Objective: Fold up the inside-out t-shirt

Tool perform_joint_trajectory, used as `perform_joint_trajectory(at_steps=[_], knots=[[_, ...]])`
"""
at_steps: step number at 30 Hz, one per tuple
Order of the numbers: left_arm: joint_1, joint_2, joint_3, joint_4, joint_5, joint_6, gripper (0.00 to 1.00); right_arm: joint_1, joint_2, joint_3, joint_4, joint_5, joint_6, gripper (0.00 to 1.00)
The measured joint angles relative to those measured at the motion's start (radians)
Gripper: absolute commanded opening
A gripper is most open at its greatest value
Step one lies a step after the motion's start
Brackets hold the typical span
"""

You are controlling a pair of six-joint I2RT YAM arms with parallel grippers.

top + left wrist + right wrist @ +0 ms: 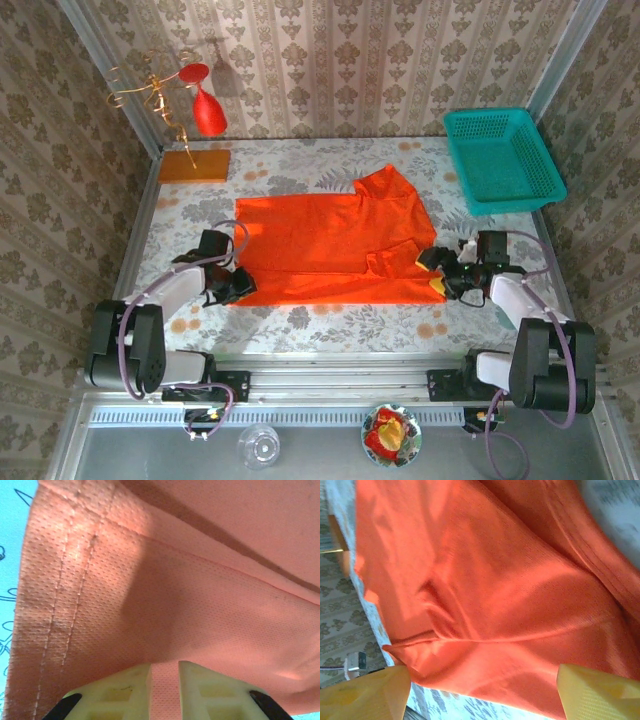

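Floral table (300, 322) carries the t-shirt (320, 250) spread flat for folding, left end effector (238, 286) part open over its hem, right end effector (435, 273) gaping at the opposite edge, seemingly to grab.

Floral table (300, 325) bears the t-shirt (320, 250); teal basket (500, 160); orange-brown board (193, 165).

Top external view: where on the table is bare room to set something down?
Free: far strip between board and basket; near strip in front of the t-shirt. Crowded: the t-shirt's near corners, by the left gripper and right gripper.
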Motion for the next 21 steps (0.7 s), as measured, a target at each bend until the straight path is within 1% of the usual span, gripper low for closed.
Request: perform_joint_trajectory(at_steps=[3, 7, 10, 14, 18, 21], knots=[[0.005, 0.035, 0.004, 0.002, 0.001, -0.004, 0.22, 0.0, 0.002, -0.034, -0.004, 0.028, 0.008, 0.78], [0.006, 0.039, 0.007, 0.003, -0.001, -0.023, 0.22, -0.004, 0.005, -0.049, -0.011, 0.104, 0.042, 0.8], [0.006, 0.013, -0.019, 0.024, -0.002, -0.045, 0.23, -0.003, -0.01, -0.047, -0.026, 0.154, 0.069, 0.82], [0.006, -0.034, -0.059, 0.043, 0.0, -0.068, 0.23, -0.004, -0.087, -0.05, -0.076, 0.241, 0.104, 0.81], [0.005, -0.058, -0.06, 0.024, 0.0, -0.068, 0.24, 0.002, -0.167, -0.039, -0.121, 0.259, 0.11, 0.8], [0.005, -0.073, -0.034, -0.017, 0.0, -0.068, 0.23, 0.045, -0.168, 0.007, -0.132, 0.254, 0.106, 0.8]])
